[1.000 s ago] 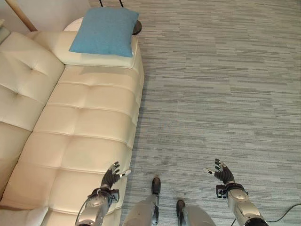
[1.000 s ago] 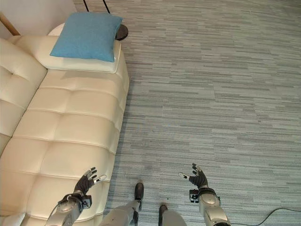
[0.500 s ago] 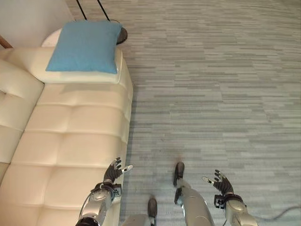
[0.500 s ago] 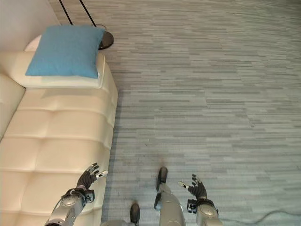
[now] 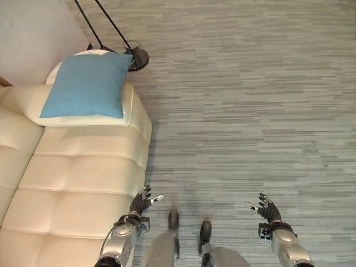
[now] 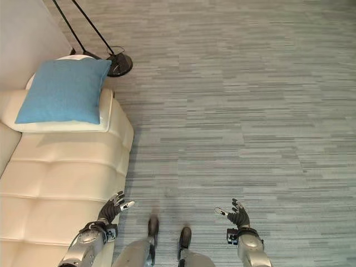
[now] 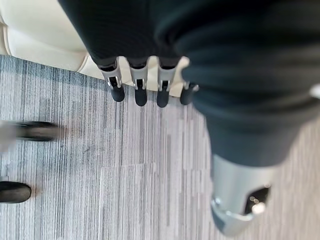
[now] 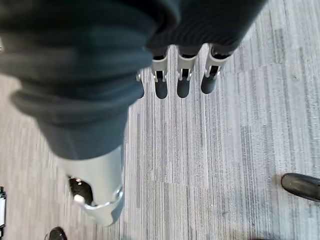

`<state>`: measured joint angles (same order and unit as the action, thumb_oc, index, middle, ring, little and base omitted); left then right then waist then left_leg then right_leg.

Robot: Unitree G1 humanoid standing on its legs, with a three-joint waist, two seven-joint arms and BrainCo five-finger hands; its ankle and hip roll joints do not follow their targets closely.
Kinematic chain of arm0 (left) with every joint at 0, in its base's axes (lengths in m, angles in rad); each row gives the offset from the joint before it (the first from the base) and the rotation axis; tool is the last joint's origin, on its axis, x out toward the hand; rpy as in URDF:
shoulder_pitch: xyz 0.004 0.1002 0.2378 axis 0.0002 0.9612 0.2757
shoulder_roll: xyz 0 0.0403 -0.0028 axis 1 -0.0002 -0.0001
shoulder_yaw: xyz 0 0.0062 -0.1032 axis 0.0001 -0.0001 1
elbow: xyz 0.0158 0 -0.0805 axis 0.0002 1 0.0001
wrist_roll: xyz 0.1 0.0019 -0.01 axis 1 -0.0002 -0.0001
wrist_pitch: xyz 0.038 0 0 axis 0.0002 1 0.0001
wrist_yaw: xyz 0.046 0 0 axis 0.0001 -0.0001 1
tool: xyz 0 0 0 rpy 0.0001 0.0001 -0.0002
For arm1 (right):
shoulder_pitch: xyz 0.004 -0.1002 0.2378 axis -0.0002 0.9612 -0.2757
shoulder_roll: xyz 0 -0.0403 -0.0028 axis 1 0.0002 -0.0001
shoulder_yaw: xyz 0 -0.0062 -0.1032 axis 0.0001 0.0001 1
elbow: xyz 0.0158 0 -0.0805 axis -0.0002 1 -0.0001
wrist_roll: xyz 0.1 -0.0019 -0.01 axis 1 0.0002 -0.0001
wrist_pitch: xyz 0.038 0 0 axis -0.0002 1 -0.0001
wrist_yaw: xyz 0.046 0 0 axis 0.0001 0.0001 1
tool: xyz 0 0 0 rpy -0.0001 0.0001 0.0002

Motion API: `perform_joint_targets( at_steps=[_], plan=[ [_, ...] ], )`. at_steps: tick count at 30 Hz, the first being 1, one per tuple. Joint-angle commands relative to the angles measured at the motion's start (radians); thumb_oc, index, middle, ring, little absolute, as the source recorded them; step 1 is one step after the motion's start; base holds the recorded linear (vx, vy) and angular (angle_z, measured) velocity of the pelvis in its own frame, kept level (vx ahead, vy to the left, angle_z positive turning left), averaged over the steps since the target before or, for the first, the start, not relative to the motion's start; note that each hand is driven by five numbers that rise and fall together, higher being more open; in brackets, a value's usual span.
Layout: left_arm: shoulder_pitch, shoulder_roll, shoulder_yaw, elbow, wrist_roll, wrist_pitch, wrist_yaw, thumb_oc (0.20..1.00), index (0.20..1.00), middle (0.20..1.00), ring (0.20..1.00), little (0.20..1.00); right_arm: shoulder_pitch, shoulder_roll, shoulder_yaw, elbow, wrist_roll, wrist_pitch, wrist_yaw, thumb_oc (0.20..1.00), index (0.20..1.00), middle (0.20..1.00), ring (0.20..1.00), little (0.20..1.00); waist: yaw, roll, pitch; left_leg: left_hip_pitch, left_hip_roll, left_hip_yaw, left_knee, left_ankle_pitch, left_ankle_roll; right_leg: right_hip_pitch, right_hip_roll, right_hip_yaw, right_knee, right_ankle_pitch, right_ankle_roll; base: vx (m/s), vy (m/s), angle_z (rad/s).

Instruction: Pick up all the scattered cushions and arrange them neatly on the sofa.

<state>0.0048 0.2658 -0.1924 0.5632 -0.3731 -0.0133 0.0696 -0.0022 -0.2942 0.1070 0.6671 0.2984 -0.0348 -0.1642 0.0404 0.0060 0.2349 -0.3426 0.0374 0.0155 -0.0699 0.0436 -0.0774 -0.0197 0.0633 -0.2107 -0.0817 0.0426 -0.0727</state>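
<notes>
Right now my left hand (image 5: 139, 204) hangs at the near front edge of the cream sofa (image 5: 83, 183), its fingers (image 7: 140, 94) spread straight and holding nothing. My right hand (image 5: 268, 210) hangs over the grey striped carpet (image 5: 250, 111) on the near right, its fingers (image 8: 182, 86) likewise straight, loose and empty. One blue cushion (image 5: 86, 84) lies flat on the sofa's far arm, well apart from both hands. Just beyond that arm, the round black base of a floor lamp (image 5: 137, 57) stands on the carpet, with thin black poles slanting up toward the far left.
</notes>
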Motion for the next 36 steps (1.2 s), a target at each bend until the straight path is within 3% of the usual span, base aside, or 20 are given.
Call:
perform_joint_targets(
  at_steps=[1, 3, 6, 7, 8, 9, 10, 13, 14, 16, 19, 22, 23, 24, 27, 30, 33, 34, 36],
  plan=[
    [0.03, 0.023, 0.019, -0.073, 0.0, -0.045, 0.014, 1.0, 1.0, 1.0, 1.0, 1.0, 0.041, -0.034, -0.027, -0.059, 0.005, -0.02, -0.017, 1.0, 1.0, 1.0, 1.0, 1.0, 0.048, -0.008, -0.026, -0.023, 0.0, 0.052, 0.01, 0.081, 0.014, 0.084, -0.084, 0.065, 0.068, -0.175, 0.144, 0.42, 0.144, -0.17],
    [0.053, 0.029, 0.028, -0.085, 0.008, -0.045, 0.014, 1.0, 1.0, 1.0, 1.0, 1.0, 0.052, -0.024, -0.028, -0.065, -0.004, -0.019, -0.01, 1.0, 1.0, 1.0, 1.0, 1.0, 0.056, -0.011, -0.047, -0.02, 0.007, 0.045, 0.043, 0.124, 0.021, 0.126, -0.089, 0.08, 0.066, -0.192, 0.152, 0.44, 0.164, -0.3],
    [0.063, 0.044, 0.036, -0.08, 0.004, -0.039, 0.005, 1.0, 1.0, 1.0, 1.0, 1.0, 0.048, -0.005, -0.028, -0.061, -0.015, -0.008, 0.006, 1.0, 1.0, 1.0, 1.0, 1.0, 0.068, -0.047, -0.071, -0.021, -0.019, 0.04, 0.114, 0.085, 0.051, 0.13, -0.133, 0.099, 0.125, -0.208, 0.173, 0.41, 0.161, -0.25],
    [0.068, 0.05, 0.037, -0.076, 0.004, -0.034, 0.002, 1.0, 1.0, 1.0, 1.0, 1.0, 0.044, 0.002, -0.025, -0.055, -0.013, -0.007, 0.012, 1.0, 1.0, 1.0, 1.0, 1.0, 0.074, -0.059, -0.076, -0.011, -0.031, 0.039, 0.131, 0.065, 0.064, 0.116, -0.149, 0.101, 0.196, -0.197, 0.189, 0.39, 0.185, -0.12],
    [0.071, 0.06, 0.037, -0.077, 0.004, -0.03, -0.001, 1.0, 1.0, 1.0, 1.0, 1.0, 0.038, 0.007, -0.02, -0.059, -0.015, -0.002, 0.017, 1.0, 1.0, 1.0, 1.0, 1.0, 0.074, -0.068, -0.072, 0.007, -0.039, 0.04, 0.139, 0.044, 0.077, 0.085, -0.166, 0.1, 0.288, -0.173, 0.203, 0.25, 0.127, -0.03],
    [0.071, 0.06, 0.037, -0.077, 0.004, -0.03, -0.001, 1.0, 1.0, 1.0, 1.0, 1.0, 0.038, 0.007, -0.02, -0.059, -0.015, -0.002, 0.017, 1.0, 1.0, 1.0, 1.0, 1.0, 0.075, -0.067, -0.074, 0.004, -0.036, 0.039, 0.139, 0.045, 0.077, 0.082, -0.164, 0.101, 0.287, -0.171, 0.202, 0.35, 0.24, 0.15],
    [0.087, 0.079, 0.042, -0.081, 0.009, -0.026, -0.01, 1.0, 1.0, 1.0, 1.0, 1.0, 0.043, 0.01, -0.006, -0.076, -0.03, 0.003, 0.032, 1.0, 1.0, 1.0, 1.0, 1.0, 0.065, -0.068, -0.063, 0.059, -0.054, 0.051, 0.148, -0.007, 0.116, -0.014, -0.208, 0.081, 0.516, -0.05, 0.241, 0.23, 0.178, 0.18],
    [0.092, 0.083, 0.043, -0.082, 0.012, -0.025, -0.012, 1.0, 1.0, 1.0, 1.0, 1.0, 0.049, 0.014, -0.006, -0.075, -0.033, 0.002, 0.034, 1.0, 1.0, 1.0, 1.0, 1.0, 0.061, -0.06, -0.065, 0.086, -0.053, 0.056, 0.14, -0.022, 0.126, -0.049, -0.22, 0.068, 0.572, -0.006, 0.24, 0.29, 0.165, 0.09],
    [0.097, 0.079, 0.044, -0.084, 0.01, -0.025, -0.013, 1.0, 1.0, 1.0, 1.0, 1.0, 0.053, 0.02, -0.007, -0.074, -0.038, 0.007, 0.038, 1.0, 1.0, 1.0, 1.0, 1.0, 0.036, -0.036, -0.052, 0.162, -0.053, 0.05, 0.11, -0.047, 0.137, -0.138, -0.23, 0.028, 0.598, -0.012, 0.213, 0.3, 0.114, 0.2],
    [0.1, 0.076, 0.047, -0.084, 0.002, -0.023, -0.016, 1.0, 1.0, 1.0, 1.0, 1.0, 0.054, 0.02, -0.011, -0.077, -0.038, 0.003, 0.039, 1.0, 1.0, 1.0, 1.0, 1.0, 0.026, -0.026, -0.045, 0.192, -0.052, 0.046, 0.098, -0.057, 0.135, -0.163, -0.228, 0.008, 0.572, -0.039, 0.202, 0.32, 0.076, 0.09],
    [0.095, 0.067, 0.043, -0.08, -0.003, -0.02, -0.021, 1.0, 1.0, 1.0, 1.0, 1.0, 0.05, 0.021, -0.016, -0.073, -0.03, 0.004, 0.036, 1.0, 1.0, 1.0, 1.0, 1.0, 0.0, -0.02, -0.03, 0.261, -0.055, 0.035, 0.066, -0.082, 0.123, -0.218, -0.214, -0.027, 0.412, -0.062, 0.196, 0.32, -0.021, 0.11],
    [0.075, 0.06, 0.041, -0.074, 0.002, -0.024, -0.017, 1.0, 1.0, 1.0, 1.0, 1.0, 0.053, 0.029, -0.027, -0.063, -0.017, 0.005, 0.028, 1.0, 1.0, 1.0, 1.0, 1.0, -0.032, -0.026, -0.015, 0.327, -0.066, 0.009, 0.051, -0.118, 0.104, -0.276, -0.185, -0.01, 0.193, 0.002, 0.22, 0.33, -0.101, 0.13],
    [0.075, 0.06, 0.041, -0.074, 0.002, -0.024, -0.017, 1.0, 1.0, 1.0, 1.0, 1.0, 0.053, 0.029, -0.027, -0.063, -0.017, 0.005, 0.028, 1.0, 1.0, 1.0, 1.0, 1.0, -0.034, -0.026, -0.015, 0.325, -0.067, 0.008, 0.051, -0.116, 0.104, -0.275, -0.186, -0.011, 0.189, 0.006, 0.22, 0.48, -0.198, 0.17],
    [0.055, 0.058, 0.042, -0.072, 0.002, -0.033, -0.014, 1.0, 1.0, 1.0, 1.0, 1.0, 0.061, 0.035, -0.036, -0.065, -0.018, 0.009, 0.025, 1.0, 1.0, 1.0, 1.0, 1.0, -0.065, -0.029, -0.011, 0.368, -0.07, -0.027, 0.042, -0.143, 0.091, -0.323, -0.164, 0.05, 0.09, 0.055, 0.241, 0.34, -0.144, 0.23],
    [0.049, 0.052, 0.037, -0.073, 0.001, -0.037, -0.023, 1.0, 1.0, 1.0, 1.0, 1.0, 0.07, 0.031, -0.041, -0.068, -0.016, 0.009, 0.025, 1.0, 1.0, 1.0, 1.0, 1.0, -0.072, -0.037, -0.032, 0.403, -0.078, -0.042, 0.033, -0.175, 0.089, -0.287, -0.163, 0.072, 0.051, 0.077, 0.236, 0.35, -0.168, 0.63],
    [0.063, 0.036, 0.036, -0.069, -0.022, -0.033, -0.022, 1.0, 1.0, 1.0, 1.0, 1.0, 0.08, 0.031, -0.04, -0.052, -0.011, 0.007, 0.032, 1.0, 1.0, 1.0, 1.0, 1.0, -0.083, -0.032, -0.068, 0.444, -0.055, -0.05, 0.073, -0.224, 0.075, -0.258, -0.145, 0.08, 0.091, 0.077, 0.209, 0.43, -0.227, 0.38],
    [0.063, 0.027, 0.033, -0.073, -0.046, -0.033, -0.019, 1.0, 1.0, 1.0, 1.0, 1.0, 0.067, 0.025, -0.03, -0.039, -0.009, 0.008, 0.038, 1.0, 1.0, 1.0, 1.0, 1.0, -0.083, -0.024, -0.073, 0.423, -0.037, -0.047, 0.18, -0.212, 0.051, -0.232, -0.132, 0.073, 0.118, 0.05, 0.191, 0.27, -0.197, 0.23],
    [0.059, 0.017, 0.023, -0.072, -0.069, -0.028, -0.019, 1.0, 1.0, 1.0, 1.0, 1.0, 0.06, 0.017, -0.022, -0.038, -0.001, 0.001, 0.039, 1.0, 1.0, 1.0, 1.0, 1.0, -0.075, -0.021, -0.068, 0.357, -0.036, -0.051, 0.354, -0.149, 0.035, -0.19, -0.121, 0.069, 0.118, 0.023, 0.163, 0.23, -0.198, 0.19],
    [0.047, 0.015, 0.009, -0.061, -0.064, -0.028, -0.024, 1.0, 1.0, 1.0, 1.0, 1.0, 0.057, 0.004, -0.018, -0.054, 0.007, -0.003, 0.042, 1.0, 1.0, 1.0, 1.0, 1.0, -0.066, -0.028, -0.058, 0.277, -0.039, -0.045, 0.503, -0.079, 0.02, -0.153, -0.121, 0.06, 0.109, 0.001, 0.14, 0.25, -0.208, 0.21]
  ],
)
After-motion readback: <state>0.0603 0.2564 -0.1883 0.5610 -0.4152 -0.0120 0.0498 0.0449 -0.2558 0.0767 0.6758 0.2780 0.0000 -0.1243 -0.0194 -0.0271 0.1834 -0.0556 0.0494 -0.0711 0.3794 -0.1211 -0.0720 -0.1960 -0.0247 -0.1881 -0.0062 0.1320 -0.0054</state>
